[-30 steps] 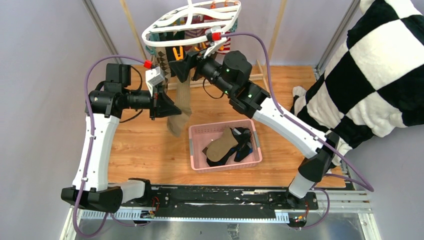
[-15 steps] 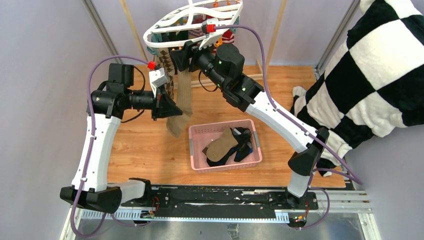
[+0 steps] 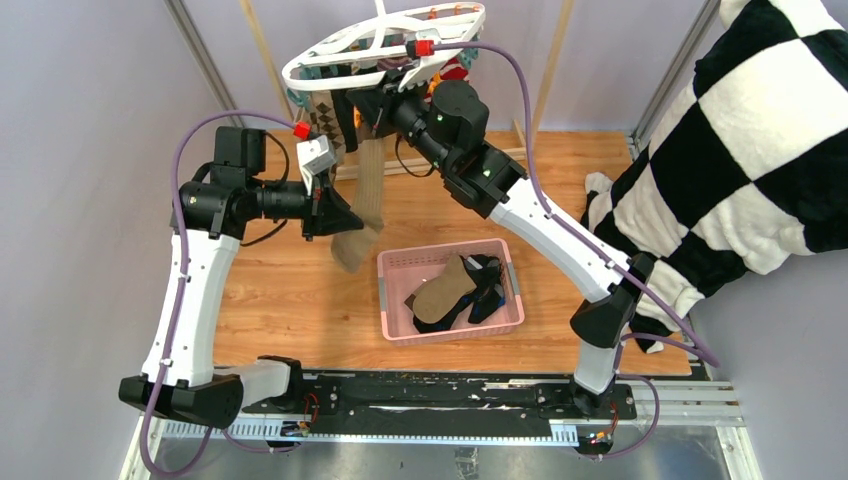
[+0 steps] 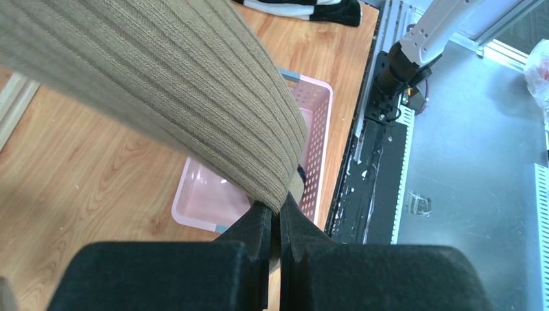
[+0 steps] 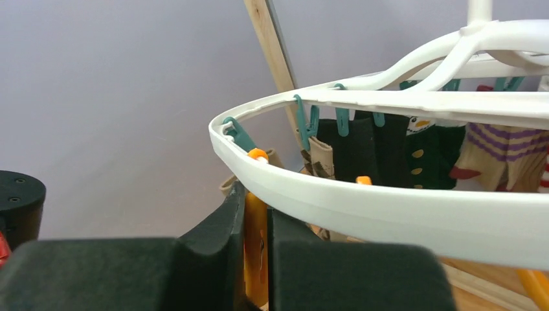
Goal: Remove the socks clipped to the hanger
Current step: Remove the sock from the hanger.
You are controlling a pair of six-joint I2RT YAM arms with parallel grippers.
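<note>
**A:** Right wrist view: why is our right gripper (image 5: 256, 214) squeezing the far hanger's (image 5: 388, 207) orange clip (image 5: 256, 265)?

**B:** We're freeing the tan sock (image 4: 181, 91). Our left gripper (image 4: 275, 219) pinches it, hanging left of the pink basket (image 4: 320, 129).

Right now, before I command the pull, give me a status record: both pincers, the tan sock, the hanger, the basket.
left pincer: shut on the tan sock, at its lower end
right pincer: shut on an orange clip just below the hanger
tan sock: hangs from the hanger, not yet free
hanger: other socks clipped on, including a dark green snowman sock
pink basket: holds a loose tan sock and dark socks
</note>
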